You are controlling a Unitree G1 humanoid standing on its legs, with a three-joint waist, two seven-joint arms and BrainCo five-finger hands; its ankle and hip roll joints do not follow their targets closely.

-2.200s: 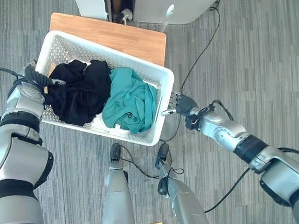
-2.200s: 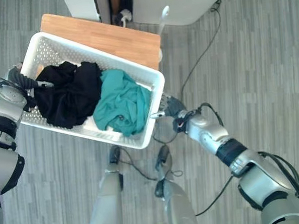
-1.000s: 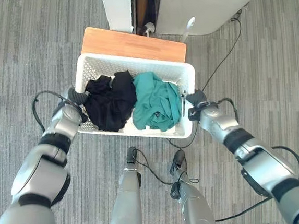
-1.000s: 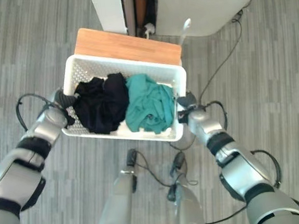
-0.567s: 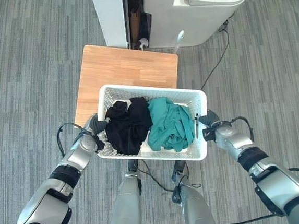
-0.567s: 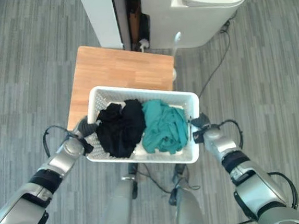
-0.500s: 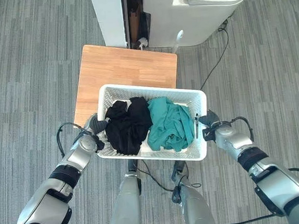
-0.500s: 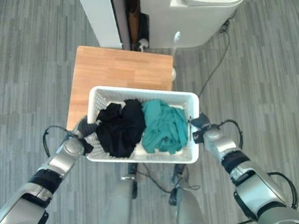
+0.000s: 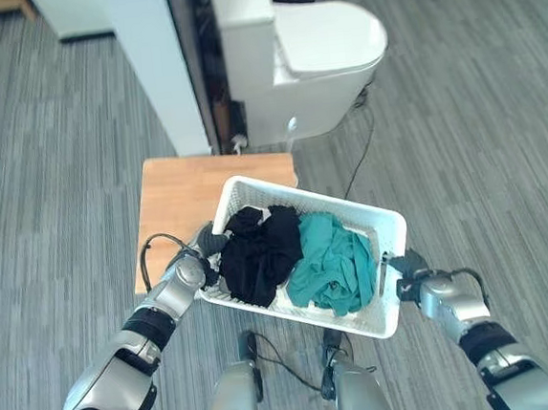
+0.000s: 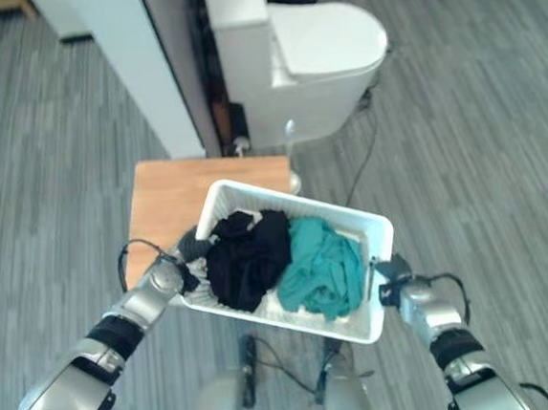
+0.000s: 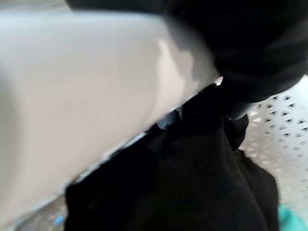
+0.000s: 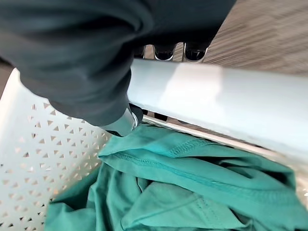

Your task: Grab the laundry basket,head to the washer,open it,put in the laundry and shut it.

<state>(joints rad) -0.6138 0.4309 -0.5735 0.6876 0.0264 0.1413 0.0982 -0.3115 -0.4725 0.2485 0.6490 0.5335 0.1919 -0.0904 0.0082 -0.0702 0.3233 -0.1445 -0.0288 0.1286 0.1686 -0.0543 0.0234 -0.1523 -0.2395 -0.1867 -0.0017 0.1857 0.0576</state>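
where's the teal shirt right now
The teal garment lies in the white laundry basket, in the half nearer the right hand in the left eye view, pressed against the black clothes on its other side.

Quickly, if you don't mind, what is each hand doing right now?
Left hand: shut on the laundry basket rim.
Right hand: shut on the basket's opposite rim.

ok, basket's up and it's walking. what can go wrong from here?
The laundry basket hangs tilted, held at its two short ends by the left robot hand and the right robot hand, so a slipping grip could drop it. The teal garment and black garment are heaped near rim height and could spill. The wooden table sits ahead to the left.
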